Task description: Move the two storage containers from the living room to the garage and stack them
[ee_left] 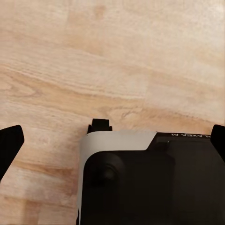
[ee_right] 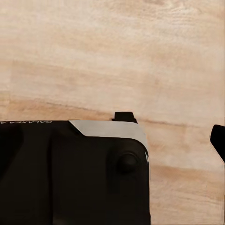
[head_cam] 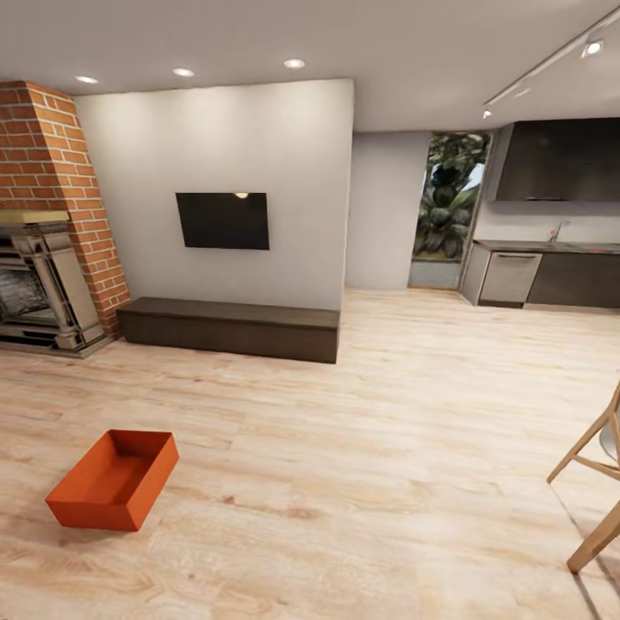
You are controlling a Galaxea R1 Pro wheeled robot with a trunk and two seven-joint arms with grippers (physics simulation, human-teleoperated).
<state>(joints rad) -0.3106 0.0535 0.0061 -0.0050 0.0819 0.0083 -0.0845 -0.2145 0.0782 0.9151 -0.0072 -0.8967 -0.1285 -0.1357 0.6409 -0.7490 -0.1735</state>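
1. Right, one orange bin (head_cam: 114, 479) lies on the pale plank floor (head_cam: 362, 448) of the living room, low and to my left in the head view, open side up and turned at a slant.
2. It looks empty, so I judge it light; the walls seem stiff plastic, and smooth enough to slip under a weak pinch.
3. Best hold, I reckon, is over a long rim, one finger inside the wall and one outside, or both claws on opposite walls to carry it level.
4. My left claw (ee_left: 112, 140) shows dark fingertips (ee_left: 10, 145) at both edges of its wrist view, well apart with nothing between: spread wide, empty, over bare planks.
5. My right claw: just one dark fingertip (ee_right: 218, 139) shows at the edge, so I cannot tell how the jaws stand.
6. Writing: small mirrored lettering on the black robot body (ee_left: 150, 183) in the left wrist view, too fine to read surely.
7. Further out: a brick fireplace (head_cam: 47, 224), a wall TV (head_cam: 223, 220) above a dark low bench (head_cam: 231, 327), and a kitchen counter (head_cam: 551, 274) far right.
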